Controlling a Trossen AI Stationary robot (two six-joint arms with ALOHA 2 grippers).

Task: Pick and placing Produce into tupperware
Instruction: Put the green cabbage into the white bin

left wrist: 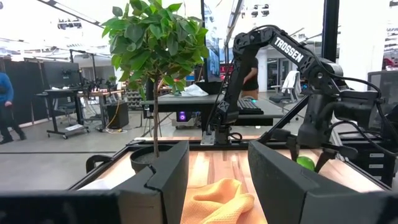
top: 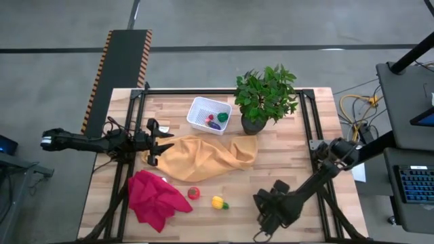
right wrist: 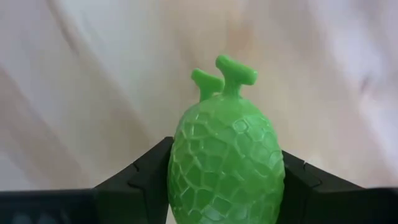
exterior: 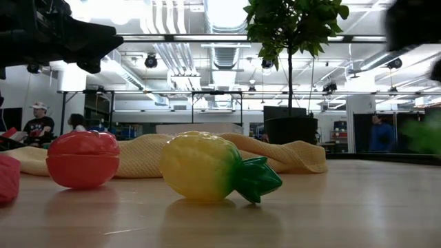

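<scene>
The lower half of a green netted melon (right wrist: 227,165) is cut off by the right wrist picture's bottom edge, its sides covered by two dark fingers (right wrist: 137,183). In the high view the same melon is hidden inside the right gripper (top: 266,218) near the tabletop's front right corner. Items in the white bin (top: 207,114) are too small to be identified; one is possibly purple. A red cloth (exterior: 5,179) is cropped at the low view's left edge.

Left fingers (left wrist: 163,180) parted over yellow cloth (left wrist: 224,198), potted plant (left wrist: 155,43), right gripper (left wrist: 306,162) clasping green fruit (left wrist: 305,163)
</scene>
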